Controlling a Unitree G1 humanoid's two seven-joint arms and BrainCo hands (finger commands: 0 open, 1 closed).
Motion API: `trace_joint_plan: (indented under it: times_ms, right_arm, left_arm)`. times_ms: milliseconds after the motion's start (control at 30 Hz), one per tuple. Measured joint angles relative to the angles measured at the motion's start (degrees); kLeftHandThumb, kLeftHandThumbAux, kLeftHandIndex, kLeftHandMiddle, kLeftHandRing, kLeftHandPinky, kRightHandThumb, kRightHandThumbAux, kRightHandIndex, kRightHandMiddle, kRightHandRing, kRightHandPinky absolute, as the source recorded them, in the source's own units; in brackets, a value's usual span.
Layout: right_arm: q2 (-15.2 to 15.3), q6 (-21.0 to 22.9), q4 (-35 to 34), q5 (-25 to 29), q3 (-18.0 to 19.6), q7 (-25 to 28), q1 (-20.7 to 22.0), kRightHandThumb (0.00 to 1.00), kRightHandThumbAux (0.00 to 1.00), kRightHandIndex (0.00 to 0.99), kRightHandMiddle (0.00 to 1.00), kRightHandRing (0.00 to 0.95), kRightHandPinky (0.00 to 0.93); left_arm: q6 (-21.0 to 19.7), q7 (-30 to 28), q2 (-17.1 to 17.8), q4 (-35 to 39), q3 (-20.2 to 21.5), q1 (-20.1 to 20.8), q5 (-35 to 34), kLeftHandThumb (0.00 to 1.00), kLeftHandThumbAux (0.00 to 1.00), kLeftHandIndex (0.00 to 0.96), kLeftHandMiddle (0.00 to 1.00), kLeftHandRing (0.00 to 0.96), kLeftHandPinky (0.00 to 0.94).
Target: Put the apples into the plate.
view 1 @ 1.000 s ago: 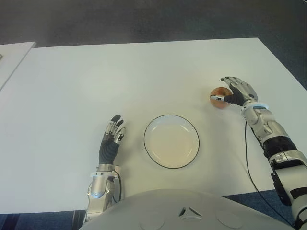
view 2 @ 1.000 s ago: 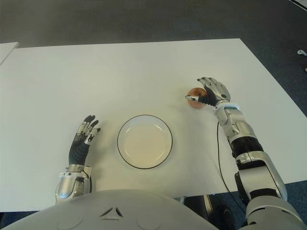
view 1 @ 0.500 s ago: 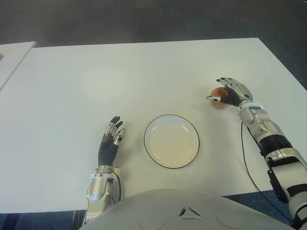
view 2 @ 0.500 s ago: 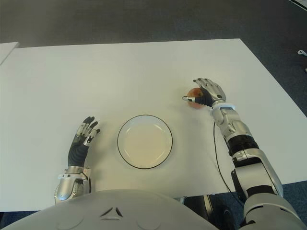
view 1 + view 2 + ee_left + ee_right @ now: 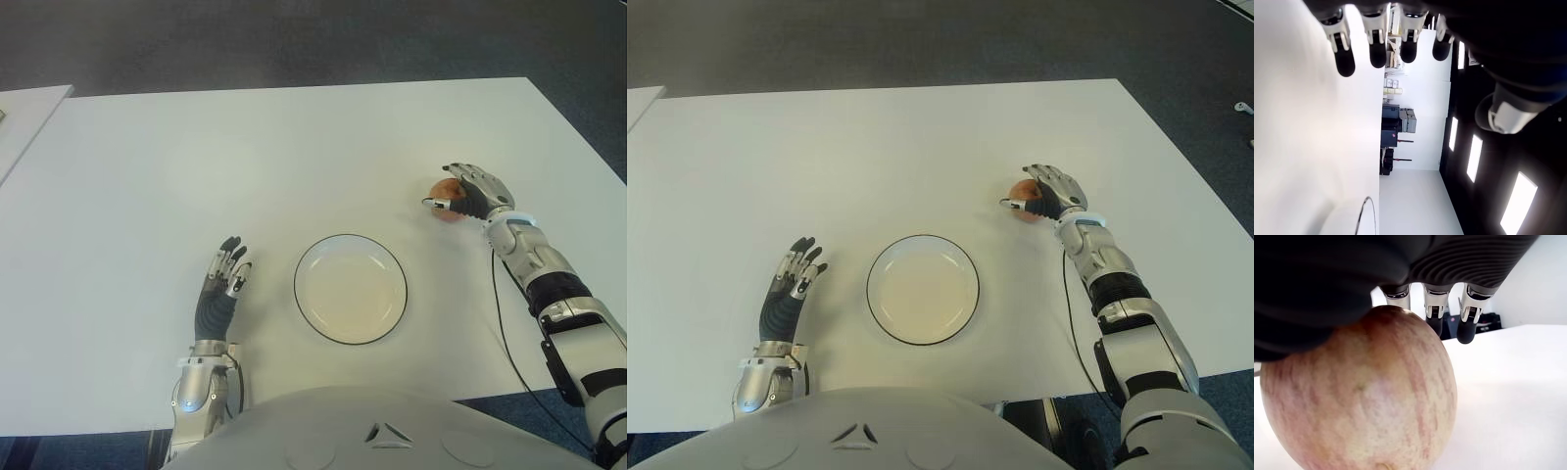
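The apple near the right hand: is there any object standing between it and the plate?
No. Only bare white table shows between the apple and the plate. The right hand is over the apple; the left hand shows on the plate's other side, out of that path.

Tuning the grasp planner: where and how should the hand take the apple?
Grip the apple around its widest middle, coming from above and the right, as the right hand is placed now, fingers draped over the top and thumb on the plate side. It's round, sits alone on the table, so any side is free. The left hand shows left of the plate, open.
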State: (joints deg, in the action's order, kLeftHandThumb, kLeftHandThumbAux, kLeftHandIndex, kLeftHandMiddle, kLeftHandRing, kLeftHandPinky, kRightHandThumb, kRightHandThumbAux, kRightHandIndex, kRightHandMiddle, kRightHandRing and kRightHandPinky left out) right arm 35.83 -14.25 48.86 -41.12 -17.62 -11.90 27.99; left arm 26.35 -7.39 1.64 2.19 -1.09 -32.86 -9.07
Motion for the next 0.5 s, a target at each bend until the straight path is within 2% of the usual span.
trace_joint_plan:
  times_ms: [267,500]
  right_arm:
    - [-0.23,-0.93,0.98,1.0,0.0,-0.36,0.35,0.223,0.247,0.0,0.0,0.0,0.0]
    - [-0.32,-1.42,1.02,1.42,0.01,-0.36,0.35,0.22,0.25,0.0,0.0,0.0,0.004]
  left_arm:
    - [1.26,-1.19,0.0,0.05,0.12,-0.32,-0.09,0.123,0.482,0.074,0.064,0.09,0.163]
    - [5.75,-3.41,0.05,-1.93,0.35,0.35,-0.41,0.096,0.498,0.076,0.048,0.082,0.175]
